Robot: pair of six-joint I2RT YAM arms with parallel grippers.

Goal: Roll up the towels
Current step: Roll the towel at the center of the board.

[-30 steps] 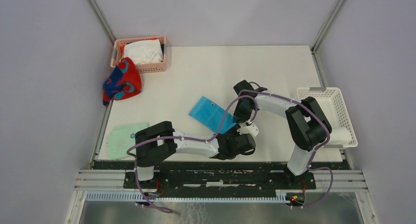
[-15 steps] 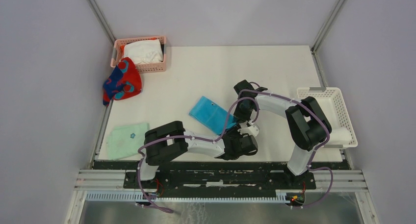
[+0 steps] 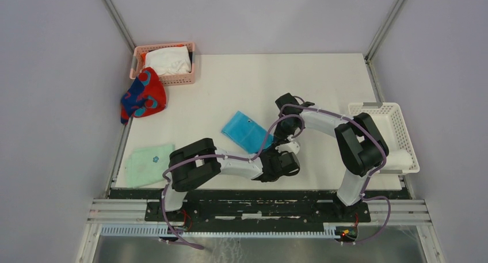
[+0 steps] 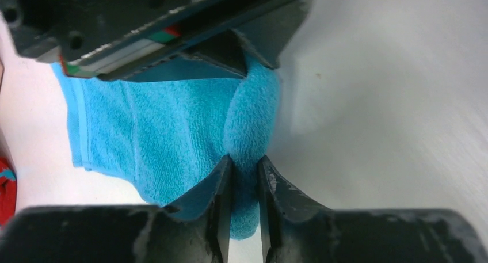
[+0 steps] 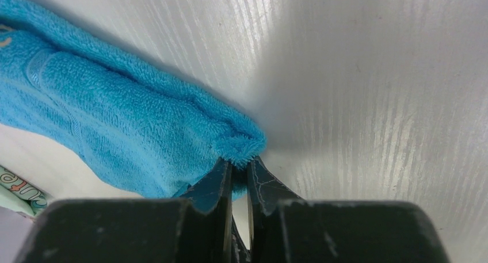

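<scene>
We see the bench (image 3: 241,79) filling the middle of the top view. The blue towel (image 3: 244,130) lies near its centre, its right edge lifted into a soft ridge. The red towel (image 3: 145,96) sits crumpled at the left edge. The white towel (image 3: 168,60) rests in the pink basket (image 3: 164,79) at upper left. Our left fingers (image 4: 224,176) pinch the ridge, nearly closed. The right fingers (image 5: 225,179) clamp the blue towel's corner, almost touching.

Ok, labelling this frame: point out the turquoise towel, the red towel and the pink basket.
turquoise towel (image 3: 244,132), top view, flat middle.
red towel (image 3: 152,97), top view, red patch.
pink basket (image 3: 178,79), top view, front wall.
</scene>
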